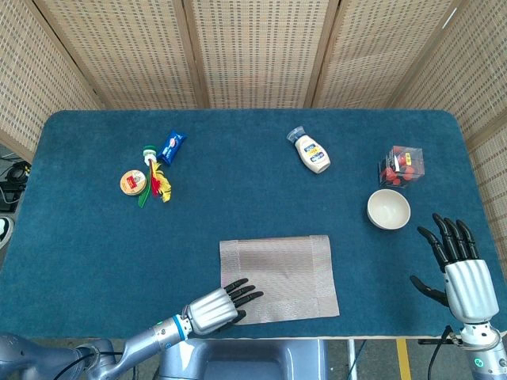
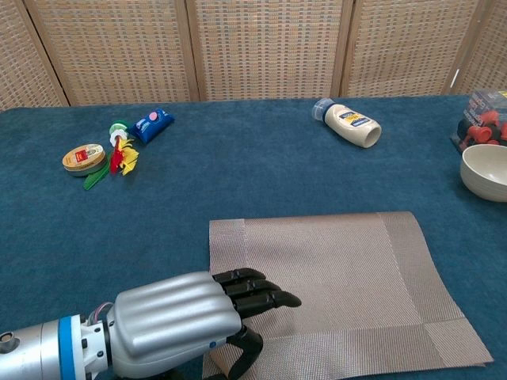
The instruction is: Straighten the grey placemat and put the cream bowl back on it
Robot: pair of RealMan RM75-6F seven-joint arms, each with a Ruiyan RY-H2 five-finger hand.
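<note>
A round tin (image 1: pixel 133 183) and blue packet (image 1: pixel 172 146) lie far left. The left hand (image 1: pixel 214 306) closes, fingers slightly apart, on the grey placemat (image 1: pixel 281 275) at its near-left corner. A mayonnaise bottle (image 1: pixel 311 151) lies beyond. The cream bowl (image 1: pixel 388 209) sits on the blue cloth, right of the mat. The right hand (image 1: pixel 459 262) hovers spread, empty.

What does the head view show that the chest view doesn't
Only the head view shows the right hand, open and raised near the table's right front corner, apart from the cream bowl, plus the table's near edge. Only the chest view shows the left hand's thumb curled at the grey placemat's near edge, in close-up. Both show the left hand resting on the grey placemat, the bowl off the mat to the right, the mayonnaise bottle and the small items far left.
</note>
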